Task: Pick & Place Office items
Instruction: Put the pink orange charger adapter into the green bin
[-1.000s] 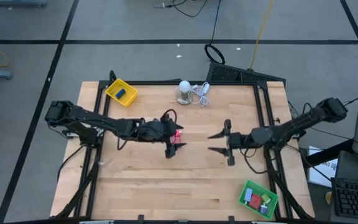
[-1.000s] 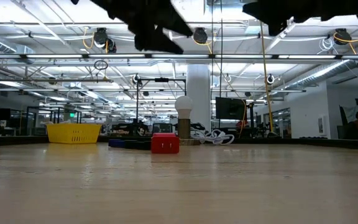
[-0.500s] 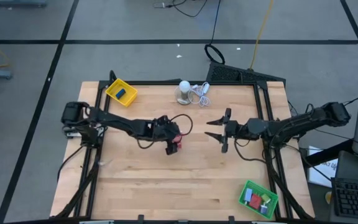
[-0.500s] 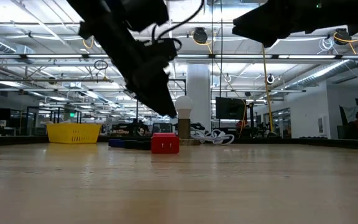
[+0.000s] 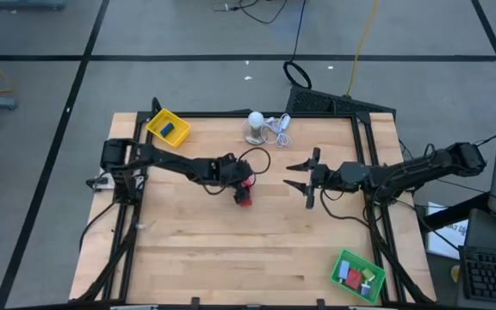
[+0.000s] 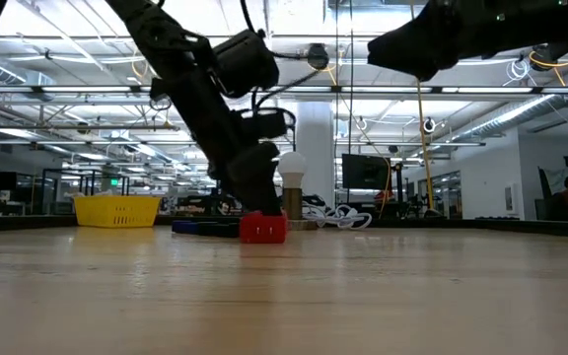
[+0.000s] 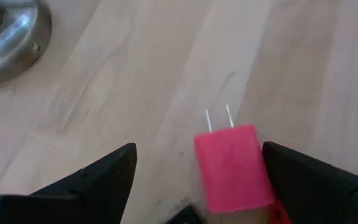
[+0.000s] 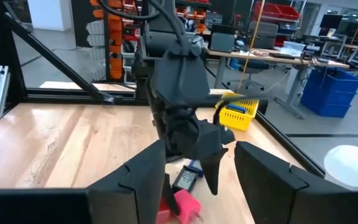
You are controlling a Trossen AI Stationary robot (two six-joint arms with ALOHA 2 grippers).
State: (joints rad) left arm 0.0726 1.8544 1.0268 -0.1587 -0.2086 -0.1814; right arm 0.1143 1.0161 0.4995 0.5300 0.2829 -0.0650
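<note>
Two arms, high view: both reach toward the middle of the tabletop (image 5: 231, 258) from its left and right edges.
Left gripper, high view: the left gripper (image 5: 242, 191) is down over the red and pink pieces near the tabletop's centre.
Red block, high view: the red block (image 5: 244, 197) lies near the centre, just by the left gripper's tip, with the pink bit (image 5: 248, 182) just behind it.
Right gripper, high view: the right gripper (image 5: 298, 176) hangs right of centre, well apart from the red block, fingers spread partway and holding nothing.
Trays, high view: the yellow tray (image 5: 168, 127) sits at the far left corner with a blue block (image 5: 170, 129) in it; the green tray (image 5: 357, 275) sits at the near right corner with several small pieces inside.
Lamp, high view: the white round object (image 5: 255, 126) with its coiled cable (image 5: 277, 129) stands at the far edge, middle.
Low view: the left gripper (image 6: 260, 197) comes down onto the red block (image 6: 262, 229), which rests on the tabletop; a dark flat rectangle (image 6: 205, 228) lies just beside it; the right arm is well above the surface.
Left wrist view: the left gripper (image 7: 199, 180) is wide open, a finger (image 7: 98, 177) on either side of the pink bit (image 7: 234, 167), not closed on it; two thin metal prongs stick out of that piece.
Right wrist view: the right gripper (image 8: 199, 186) is partly open and empty, facing the left arm over the pink bit (image 8: 186, 204).
</note>
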